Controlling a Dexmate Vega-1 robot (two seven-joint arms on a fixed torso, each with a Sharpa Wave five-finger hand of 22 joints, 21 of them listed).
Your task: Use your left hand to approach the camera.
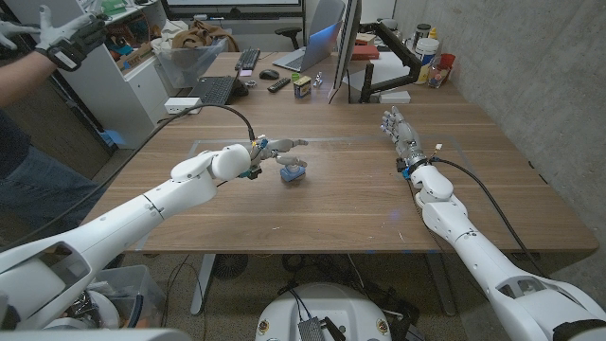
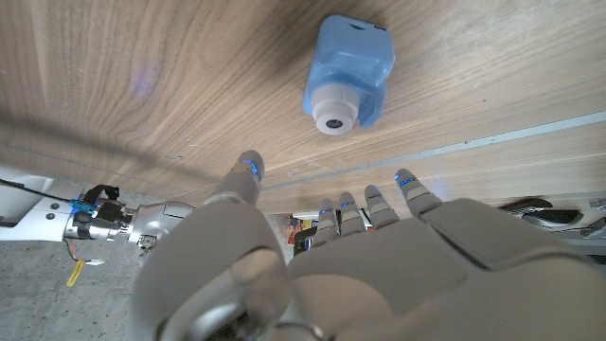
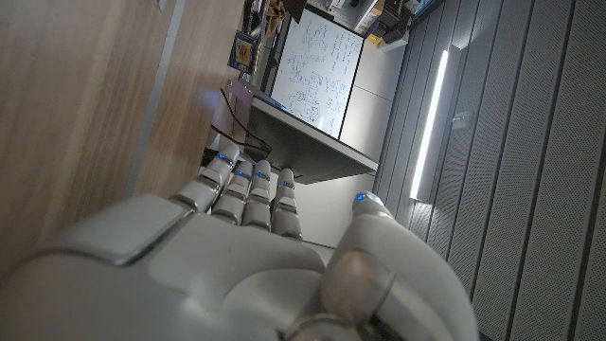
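The left hand [image 1: 270,149] is near the middle of the head view, a bit left of center. Its fingers [image 2: 409,187] are spread apart and hold nothing. Just below its fingers sits the small blue camera [image 1: 294,170] on the wooden table [image 1: 341,204]. The fingers are just above the camera but not touching it. In the left wrist view the camera [image 2: 347,76] is in the upper middle, lens facing out. The right hand [image 1: 400,131] is at the right of the head view, fingers straight and holding nothing.

The writing on the whiteboard [image 3: 317,71] is too small to read.
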